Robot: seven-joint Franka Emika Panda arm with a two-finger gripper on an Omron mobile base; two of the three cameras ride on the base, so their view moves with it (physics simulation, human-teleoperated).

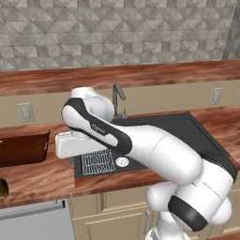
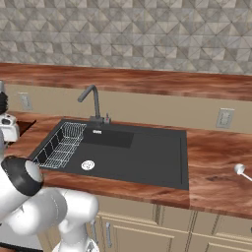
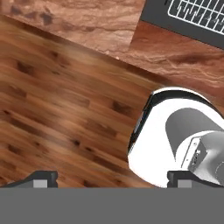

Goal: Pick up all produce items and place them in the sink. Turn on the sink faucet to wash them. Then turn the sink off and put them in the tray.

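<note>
A: Where do we have the gripper (image 3: pixel 111 179)?
B: In the hand view its two dark tips stand far apart at the bottom edge, one at 7 o'clock, one at 5 o'clock, with nothing between them. So we call it released, holding nothing.
A: And what lies under it?
B: Wood floor across the middle and left, the counter (image 3: pixel 87 22) edge at 12 o'clock, and a corner of the sink (image 3: pixel 153 17) with its rack (image 3: pixel 201 13) at 1 o'clock.
A: Where is the produce (image 1: pixel 3 187)?
B: In the left base view we see a small dark olive lump at 8 o'clock, on the counter at the picture's very edge, partly cut off. It is well apart from the sink (image 1: pixel 187 126).
A: The tray (image 1: pixel 23 149)?
B: At 9 o'clock in that view, on the counter left of the sink, above the produce; the two are apart.
A: The faucet (image 2: pixel 92 101)?
B: In the right base view it stands at the basin's back rim, about 11 o'clock, spout bent left. We cannot see any water running. The rack (image 2: pixel 61 143) sits in the basin's left end, the round drain (image 2: pixel 87 165) just beside it.
</note>
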